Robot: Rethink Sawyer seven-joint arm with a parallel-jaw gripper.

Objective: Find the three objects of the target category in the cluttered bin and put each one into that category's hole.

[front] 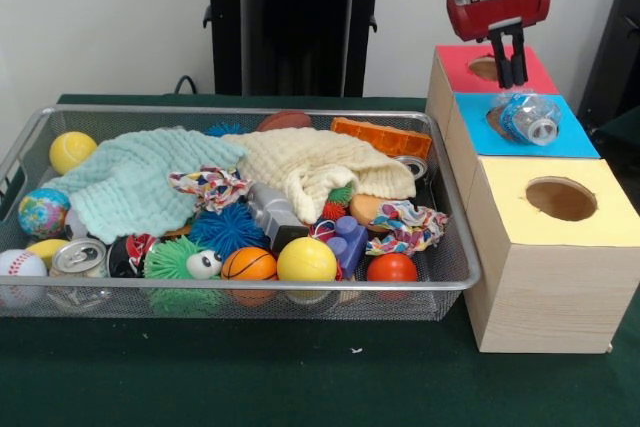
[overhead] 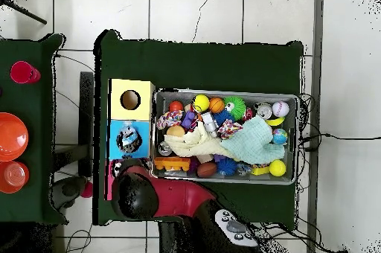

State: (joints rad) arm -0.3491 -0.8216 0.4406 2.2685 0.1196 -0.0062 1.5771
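A crushed clear plastic bottle [front: 528,117] lies on its side over the hole of the blue box [front: 575,139], not dropped through. My gripper [front: 512,82] hangs just above and behind it, over the seam between the red box [front: 455,65] and the blue one. It is closed and holds nothing. In the overhead view the bottle [overhead: 128,138] rests on the blue box [overhead: 115,149], and the arm [overhead: 141,194] covers most of the red box. The mesh bin [front: 455,277] holds balls, cloths and a can [front: 78,257].
The yellow box [front: 530,247] with an open hole [front: 560,198] stands nearest the camera. In the bin lie a mint cloth [front: 135,182], a cream cloth [front: 310,167], an orange toy block, and basketball [front: 248,264], yellow [front: 306,260] and red [front: 392,268] balls.
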